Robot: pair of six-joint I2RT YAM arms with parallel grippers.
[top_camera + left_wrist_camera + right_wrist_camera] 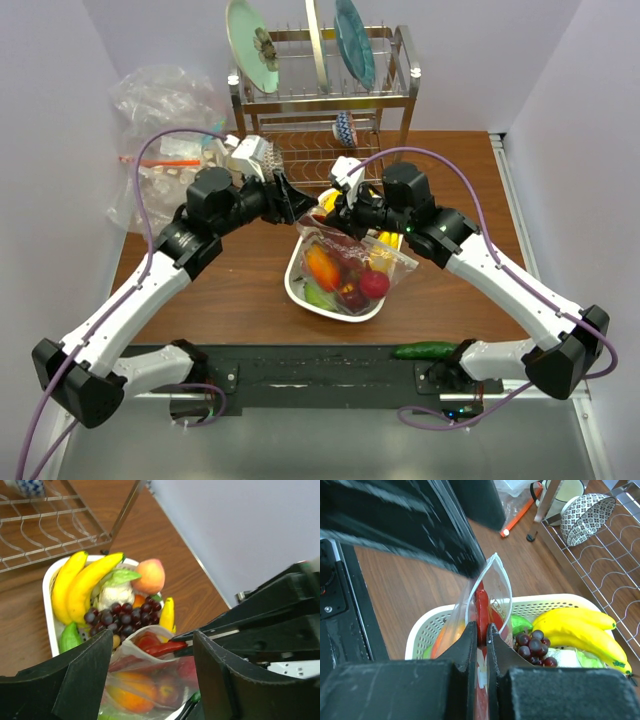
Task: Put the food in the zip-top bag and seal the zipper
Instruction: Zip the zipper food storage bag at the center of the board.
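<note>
So the right pincer (482,634) is clamped on the zip-top bag (492,585) mouth, center frame, over the white tray (427,630). The left pincer (152,652) sits wide apart, empty, bottom of its view.

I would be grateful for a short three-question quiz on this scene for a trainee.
1. True or false: the jaws of the left tool stand apart.
2. Pick one: the right tool is shut on A) the mouth edge of the zip-top bag, B) a plate, C) a cable.
3. In a word: which dark fruit lies in the white tray beside the bananas?
Key: 1 true; 2 A; 3 grapes.
</note>
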